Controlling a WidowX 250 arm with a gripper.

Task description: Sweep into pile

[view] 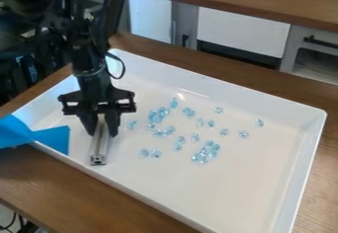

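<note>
Containing the work, a white rectangular tray [264,192] spans mid-frame. Centre left, a black two-finger gripper [102,132] is clamped on a silver metal bar [98,153], presumably to sweep broadside the pale-blue faceted beads [206,153] scattered at centre.

My counter [63,180], brown wood grain, I see a white rectangular tray [259,192] on it, raised walls, blue piece [53,138] across tray's left side, can't tell if touching wood
</note>
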